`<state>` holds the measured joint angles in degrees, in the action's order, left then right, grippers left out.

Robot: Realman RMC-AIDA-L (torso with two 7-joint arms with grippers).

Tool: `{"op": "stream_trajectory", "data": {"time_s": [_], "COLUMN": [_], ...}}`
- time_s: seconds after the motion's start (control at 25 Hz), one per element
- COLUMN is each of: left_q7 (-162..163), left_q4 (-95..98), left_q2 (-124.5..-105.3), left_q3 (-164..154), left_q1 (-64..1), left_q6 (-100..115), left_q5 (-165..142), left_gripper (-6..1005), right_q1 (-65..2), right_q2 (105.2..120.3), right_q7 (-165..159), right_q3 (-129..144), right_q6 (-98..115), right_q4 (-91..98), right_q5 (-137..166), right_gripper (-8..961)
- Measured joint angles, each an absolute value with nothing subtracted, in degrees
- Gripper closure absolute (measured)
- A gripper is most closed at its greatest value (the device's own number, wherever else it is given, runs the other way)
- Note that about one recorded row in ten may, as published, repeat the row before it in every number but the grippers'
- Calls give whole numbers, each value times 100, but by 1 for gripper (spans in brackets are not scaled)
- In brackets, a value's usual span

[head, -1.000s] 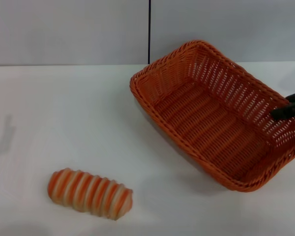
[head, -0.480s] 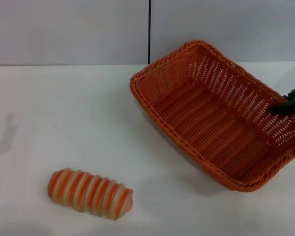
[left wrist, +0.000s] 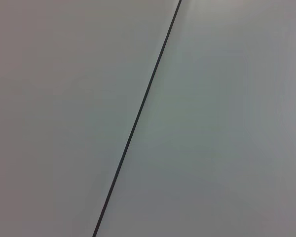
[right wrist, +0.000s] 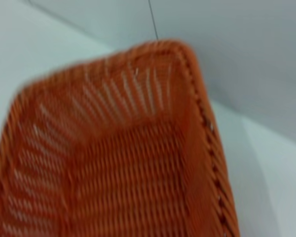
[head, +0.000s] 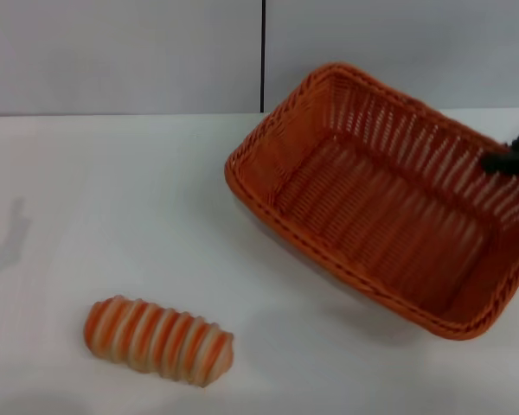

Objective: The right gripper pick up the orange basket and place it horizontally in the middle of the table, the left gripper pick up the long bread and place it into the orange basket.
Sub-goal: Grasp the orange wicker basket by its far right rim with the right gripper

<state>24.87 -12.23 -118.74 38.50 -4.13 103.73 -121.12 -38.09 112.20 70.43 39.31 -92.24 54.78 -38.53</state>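
Right now, step 1: right gripper (head: 512, 159) clamps the far-right rim of the orange basket (head: 376, 203), tilted, right of table (head: 112, 207) centre. Next: carry basket left, set it level. Long bread (head: 158, 340) lies near-left. Left gripper unseen.

orange basket (head: 389, 225) tilted, long bread (head: 158, 340) flat
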Motion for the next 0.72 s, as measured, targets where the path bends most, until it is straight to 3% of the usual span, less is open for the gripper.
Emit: {"op": "stream_trajectory", "data": {"time_s": [0.12,0.44,0.72], "left_q7": [2487,2487,2487], "left_q4": [-1223,-1241,-1240], "left_q2": [-11874,-11874,-11875], "left_q3": [3850,3850,3850], "left_q1": [-418,-428,-453], "left_q6": [10368,10366,10358], "left_q5": [-12104,-12101,-12101], "left_gripper": [201,201,201], "right_q1": [-3656,-3041,-3038], "right_q2": [11130,10710,10461], "right_q7": [7380,7846,8171], "right_q3": [3554,3351,3442], "right_q6": [-9471,-10068,-10422], "right_q4": [5541,5902,5933], "right_q5": [-4491,-6229,-6461], "right_gripper": [770,787,787]}}
